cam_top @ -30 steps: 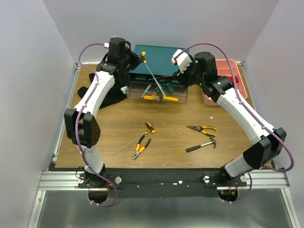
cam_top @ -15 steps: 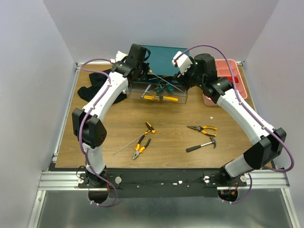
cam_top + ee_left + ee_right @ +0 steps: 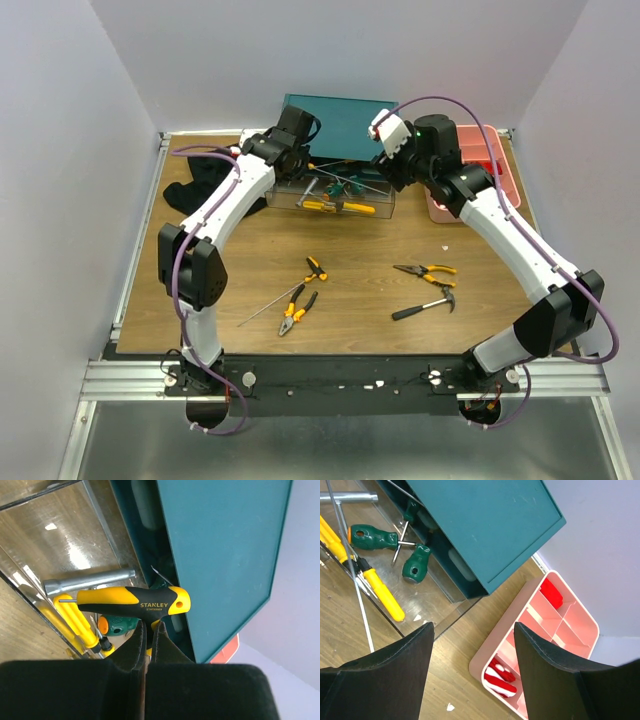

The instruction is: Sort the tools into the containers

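My left gripper point(image 3: 148, 626) is shut on the stem of a yellow-and-black T-handle tool point(image 3: 135, 601). It holds the tool over the open clear drawer point(image 3: 375, 200) of the teal cabinet point(image 3: 340, 118). The drawer holds green-handled screwdrivers point(image 3: 370, 536), a yellow-handled tool point(image 3: 382, 595), a steel socket bar point(image 3: 90, 581) and a thin rod point(image 3: 357, 590). My right gripper point(image 3: 472, 625) is open and empty above the table between the drawer and the pink tray point(image 3: 560, 630). On the table lie two pliers point(image 3: 298, 312) point(image 3: 425, 271), a hammer point(image 3: 425, 305), a small yellow-and-black tool point(image 3: 316, 268) and a thin rod point(image 3: 265, 308).
A black cloth point(image 3: 195, 185) lies at the back left of the table. The pink tray point(image 3: 500, 180) holds red and red-and-white items point(image 3: 500, 677). White walls close in the back and sides. Small white scraps lie on the wood near the tray.
My left gripper has come down lower above the open drawer, carrying the T-handle tool. Its long shaft now lies lower across the drawer. The right arm shifted slightly.
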Controlling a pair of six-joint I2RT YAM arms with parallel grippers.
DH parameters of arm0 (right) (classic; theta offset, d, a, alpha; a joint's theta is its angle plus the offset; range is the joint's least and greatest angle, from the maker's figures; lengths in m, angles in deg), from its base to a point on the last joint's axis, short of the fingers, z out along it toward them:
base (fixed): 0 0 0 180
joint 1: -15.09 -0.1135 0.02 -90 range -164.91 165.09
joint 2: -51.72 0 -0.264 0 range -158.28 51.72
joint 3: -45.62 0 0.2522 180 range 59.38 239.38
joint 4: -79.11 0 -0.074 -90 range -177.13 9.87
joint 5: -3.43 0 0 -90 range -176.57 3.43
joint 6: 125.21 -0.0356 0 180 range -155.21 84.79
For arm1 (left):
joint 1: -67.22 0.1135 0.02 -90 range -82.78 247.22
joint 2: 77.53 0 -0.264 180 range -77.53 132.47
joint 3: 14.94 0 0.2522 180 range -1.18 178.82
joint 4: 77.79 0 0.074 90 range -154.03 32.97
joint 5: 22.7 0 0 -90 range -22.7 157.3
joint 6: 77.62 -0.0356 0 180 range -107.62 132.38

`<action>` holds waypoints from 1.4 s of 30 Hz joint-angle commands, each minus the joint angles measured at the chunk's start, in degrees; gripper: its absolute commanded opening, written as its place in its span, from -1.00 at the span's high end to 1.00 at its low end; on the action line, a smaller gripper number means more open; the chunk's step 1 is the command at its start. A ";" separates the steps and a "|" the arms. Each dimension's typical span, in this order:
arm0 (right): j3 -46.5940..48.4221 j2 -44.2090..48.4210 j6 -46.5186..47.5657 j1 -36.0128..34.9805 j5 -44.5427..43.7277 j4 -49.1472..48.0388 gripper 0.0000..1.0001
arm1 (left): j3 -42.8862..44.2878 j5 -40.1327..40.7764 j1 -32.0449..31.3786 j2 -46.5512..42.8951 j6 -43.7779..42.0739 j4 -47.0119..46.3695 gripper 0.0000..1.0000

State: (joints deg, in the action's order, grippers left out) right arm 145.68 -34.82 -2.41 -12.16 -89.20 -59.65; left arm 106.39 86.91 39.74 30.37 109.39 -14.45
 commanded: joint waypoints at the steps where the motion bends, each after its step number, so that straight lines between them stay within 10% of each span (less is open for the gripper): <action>1: -1.05 0.59 -1.24 0.61 0.35 -0.24 -0.45 | 2.29 1.39 -0.38 3.46 4.76 2.01 1.00; 4: -0.87 0.32 -1.16 0.79 0.35 -0.24 -0.46 | 3.61 -0.01 -0.03 3.99 5.82 1.57 0.48; 5: -0.79 0.23 -1.16 0.70 0.26 -0.15 -0.45 | 4.31 -1.24 0.24 3.20 6.43 1.66 -0.92; 6: -0.52 0.15 -1.07 0.79 0.17 -0.24 -0.45 | 4.58 -1.68 0.50 2.59 6.61 1.48 -0.97; 13: 0.53 -0.47 -0.45 1.05 -0.35 -0.76 -0.45 | 4.58 -10.02 4.01 -5.49 -4.61 -9.47 -0.97; 22: 1.32 -1.17 -0.98 1.58 0.52 -1.21 -0.45 | -28.34 -37.17 12.36 -27.19 -79.54 -46.04 -0.97; 28: 0.98 -1.44 -2.65 1.76 2.10 -1.20 -0.45 | -46.39 -61.96 11.58 -37.76 -123.12 -31.24 -0.79; 33: -0.17 -0.56 -2.83 1.67 2.37 -1.21 -0.45 | -46.66 -61.64 7.46 -31.54 -127.25 -20.95 -0.30; 42: -2.89 1.55 -2.47 1.93 2.11 -2.17 -0.45 | -51.76 -46.88 -0.19 -24.50 -114.35 -31.82 -0.15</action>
State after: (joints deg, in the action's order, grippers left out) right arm 144.55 -35.26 -4.16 -10.67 -88.18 -60.57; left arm 56.60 32.14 43.35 4.23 -9.86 -40.92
